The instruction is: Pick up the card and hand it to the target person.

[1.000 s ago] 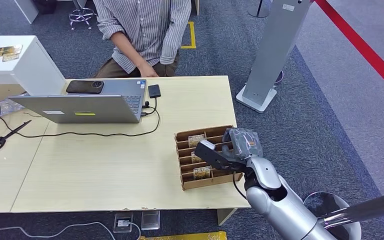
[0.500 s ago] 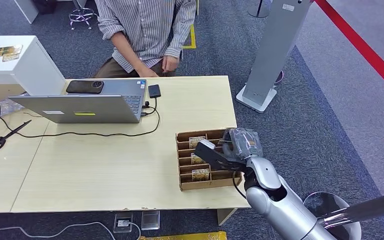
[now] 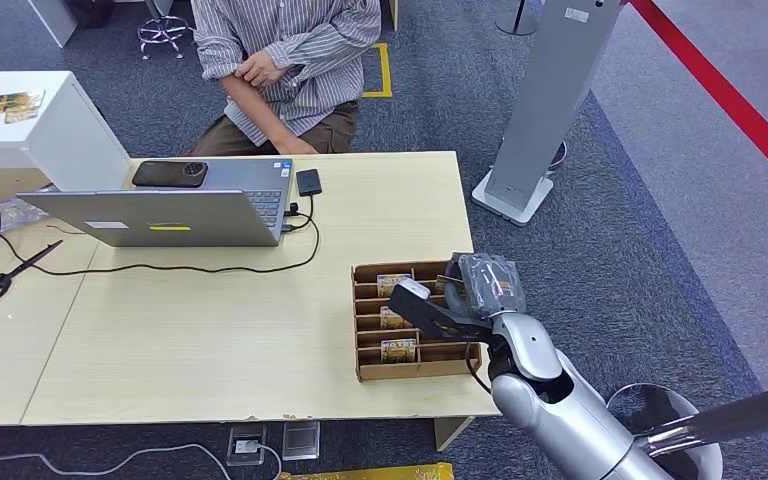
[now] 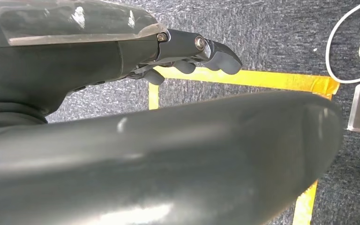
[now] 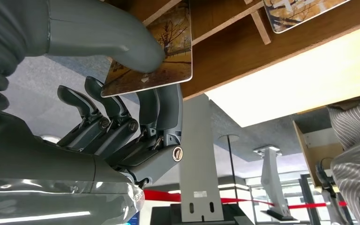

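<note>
Right hand (image 5: 122, 93) over the right end of the cardboard card box (image 3: 372, 367) on the table (image 3: 210, 340), thumb and fingers (image 5: 161, 110) pinching one card (image 5: 154, 51). Possibly still touching the box edge, hard to tell. Left hand (image 4: 187, 51) hanging above the carpet, fingers extended, holding nothing.

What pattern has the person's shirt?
Thin grey and white stripes on the shirt, best seen in head view.
</note>
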`<state>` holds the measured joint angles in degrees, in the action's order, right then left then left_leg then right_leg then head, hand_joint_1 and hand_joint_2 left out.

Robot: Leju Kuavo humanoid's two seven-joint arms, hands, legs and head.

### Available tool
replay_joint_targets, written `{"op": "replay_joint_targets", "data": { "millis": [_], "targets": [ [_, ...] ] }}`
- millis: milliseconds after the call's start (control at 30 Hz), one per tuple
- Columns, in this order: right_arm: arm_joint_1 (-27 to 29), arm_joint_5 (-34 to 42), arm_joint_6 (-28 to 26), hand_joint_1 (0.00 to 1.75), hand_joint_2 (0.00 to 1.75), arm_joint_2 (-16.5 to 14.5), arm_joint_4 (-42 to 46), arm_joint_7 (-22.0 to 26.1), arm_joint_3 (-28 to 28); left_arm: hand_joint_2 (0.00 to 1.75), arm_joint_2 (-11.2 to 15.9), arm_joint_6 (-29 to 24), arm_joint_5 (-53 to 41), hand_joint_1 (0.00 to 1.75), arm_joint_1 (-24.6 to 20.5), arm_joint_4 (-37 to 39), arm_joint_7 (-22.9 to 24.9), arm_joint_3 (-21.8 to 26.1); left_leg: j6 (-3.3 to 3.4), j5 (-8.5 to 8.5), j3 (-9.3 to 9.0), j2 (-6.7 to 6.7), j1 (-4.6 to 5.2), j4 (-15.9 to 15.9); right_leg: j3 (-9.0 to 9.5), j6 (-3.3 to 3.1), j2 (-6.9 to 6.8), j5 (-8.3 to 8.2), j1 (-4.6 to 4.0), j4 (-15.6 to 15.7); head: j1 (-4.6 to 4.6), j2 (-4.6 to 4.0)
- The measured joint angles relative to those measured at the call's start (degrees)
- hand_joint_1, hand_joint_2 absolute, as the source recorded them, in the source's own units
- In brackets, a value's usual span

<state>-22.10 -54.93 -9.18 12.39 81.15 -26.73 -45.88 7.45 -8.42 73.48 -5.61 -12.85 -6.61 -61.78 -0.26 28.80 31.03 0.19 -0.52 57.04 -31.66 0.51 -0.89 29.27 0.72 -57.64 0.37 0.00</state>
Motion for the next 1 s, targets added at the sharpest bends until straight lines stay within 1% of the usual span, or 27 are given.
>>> {"op": "replay_joint_targets", "data": {
  "millis": [67, 167, 300, 367, 467, 633, 733, 800, 900, 1000],
  "targets": [
    [-0.27, 0.95, 0.02, 1.66, 1.75, 0.01, 0.02, 0.54, 0.01, 0.00, 0.00, -0.07, 0.01, 0.00, 0.00, 0.00, -0.04, 0.00, 0.00, 0.00, 0.00, 0.00, 0.00, 0.00, 0.00, 0.00, 0.00, 0.00, 0.00, 0.00, 0.02, 0.00],
    [-1.37, 6.58, 1.21, 1.66, 1.75, 0.08, 0.62, 1.75, 0.08, 0.00, 0.01, -0.13, 0.08, 0.00, 0.00, 0.00, -0.05, 0.00, 0.00, 0.00, -0.01, 0.01, 0.00, 0.00, 0.00, 0.00, 0.01, 0.00, 0.00, 0.00, 0.02, 0.00],
    [-4.28, 16.32, 7.01, 1.66, 1.75, 0.72, 3.82, 0.99, 0.17, 0.00, 0.15, 0.11, 0.22, 0.00, 0.02, 0.00, -0.01, 0.01, 0.00, -0.01, -0.02, 0.01, 0.00, 0.01, 0.00, 0.00, 0.01, -0.01, 0.00, 0.00, -0.01, 0.01],
    [-5.87, 19.68, 9.13, 1.66, 1.75, 1.41, 6.54, 0.31, 0.21, 0.00, 0.27, 0.13, 0.34, 0.00, 0.04, 0.00, 0.20, 0.01, -0.01, -0.01, -0.02, 0.01, 0.00, 0.01, -0.01, 0.00, 0.01, -0.01, 0.00, 0.00, 0.00, 0.01],
    [-7.71, 21.87, 10.26, 1.66, 1.75, 2.24, 10.23, 0.00, 0.27, 0.00, 0.38, 0.06, 0.56, 0.00, 0.05, 0.00, 0.43, 0.02, -0.01, -0.01, -0.02, 0.01, 0.00, 0.01, -0.01, 0.00, 0.01, -0.01, 0.00, 0.00, -0.01, 0.00],
    [-9.25, 24.08, 11.00, 1.66, 1.75, 3.13, 14.61, 0.55, 0.27, 0.00, 0.39, 0.00, 0.70, 0.00, 0.07, 0.00, 0.65, 0.02, -0.01, -0.01, 0.01, 0.01, 0.00, 0.00, -0.02, 0.00, 0.01, -0.01, 0.00, 0.00, 0.03, 0.00],
    [-10.37, 23.73, 10.02, 1.66, 1.75, 3.18, 15.83, 1.81, 0.09, 0.00, 0.39, 0.01, 0.70, 0.00, 0.04, 0.00, 0.80, 0.02, -0.01, -0.01, 0.01, 0.01, 0.00, 0.00, 0.00, 0.00, 0.01, -0.01, 0.00, 0.00, 0.03, 0.00],
    [-10.65, 21.92, 7.76, 1.66, 1.75, 2.73, 15.16, 3.83, -0.20, 0.00, 0.37, 0.08, 0.69, 0.00, 0.02, 0.00, 0.77, 0.02, -0.01, -0.01, 0.01, 0.00, 0.00, 0.00, 0.01, 0.00, -0.01, -0.01, 0.00, 0.00, 0.04, 0.00],
    [-10.95, 19.94, 3.40, 1.66, 1.75, 1.58, 12.47, 8.76, -0.63, 0.00, 0.34, 0.40, 0.54, 0.00, -0.05, 0.00, 0.63, 0.02, -0.01, -0.01, 0.00, 0.00, -0.01, 0.00, 0.02, 0.00, -0.01, -0.01, -0.01, -0.01, -0.01, 0.01],
    [-10.93, 19.52, -0.76, 1.66, 1.75, 0.39, 9.32, 14.21, -1.08, 0.00, 0.31, 0.60, 0.21, 0.00, -0.06, 0.00, 0.46, 0.02, -0.01, -0.01, 0.01, -0.01, -0.01, 0.00, 0.01, 0.00, -0.01, -0.01, -0.01, -0.02, -0.02, 0.01]
  ]
}}
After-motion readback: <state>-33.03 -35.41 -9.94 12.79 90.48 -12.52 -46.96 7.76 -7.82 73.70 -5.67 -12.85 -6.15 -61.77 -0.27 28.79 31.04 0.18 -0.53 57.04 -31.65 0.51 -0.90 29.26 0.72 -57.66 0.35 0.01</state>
